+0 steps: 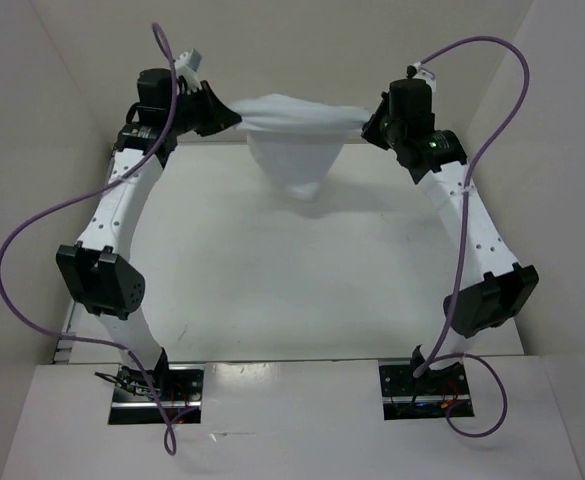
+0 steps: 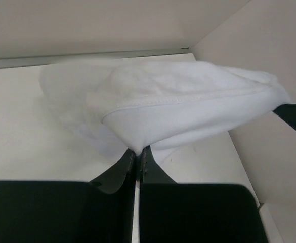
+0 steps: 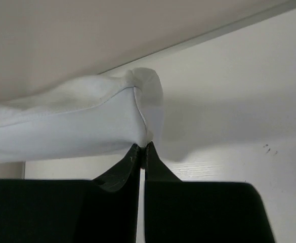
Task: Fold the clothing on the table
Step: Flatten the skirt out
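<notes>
Clothing [image 1: 297,130] hangs stretched between my two arms above the far end of the counter [image 1: 272,290], its top edge taut and its middle sagging down to a point. My left fingers [image 2: 131,161] are clenched on one corner and my right fingers [image 3: 135,156] on the other.

3 plain white walls close the scene: the back wall [image 1: 302,40] across the top of the frame, a left wall [image 1: 32,130] and a right wall [image 1: 567,130]. A white panel [image 1: 292,430] spans the bottom edge.
</notes>
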